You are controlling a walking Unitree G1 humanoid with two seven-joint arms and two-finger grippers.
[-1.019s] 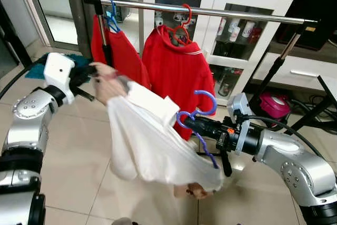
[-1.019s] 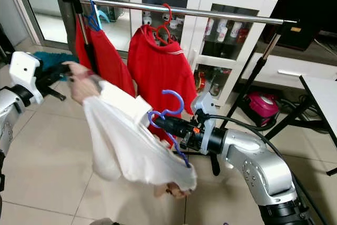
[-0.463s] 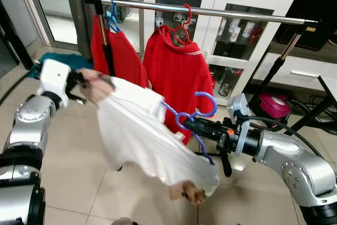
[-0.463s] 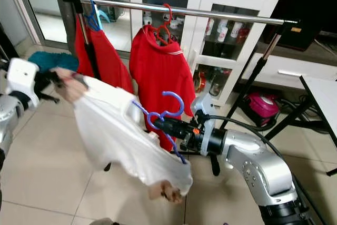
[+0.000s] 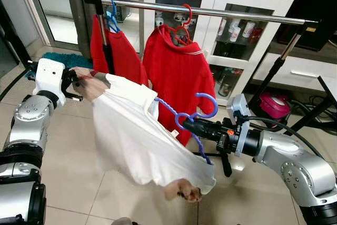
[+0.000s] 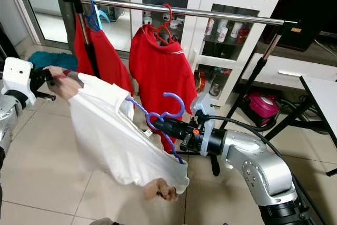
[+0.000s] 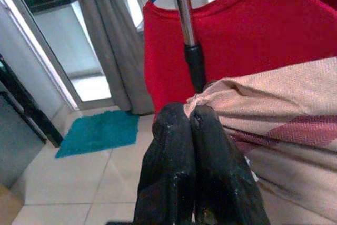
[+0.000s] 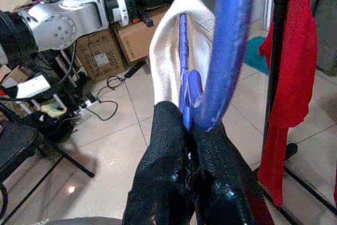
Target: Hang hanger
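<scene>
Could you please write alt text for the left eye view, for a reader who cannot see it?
The right gripper holds a blue hanger threaded into a white shirt, while the left gripper pinches the shirt's sleeve out to the side. Behind them, two red garments hang on a metal rail.

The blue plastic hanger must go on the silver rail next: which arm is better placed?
Right. The right gripper already pinches the blue plastic hanger below its hook, under the silver rail. The left gripper only holds the white garment's sleeve.
</scene>
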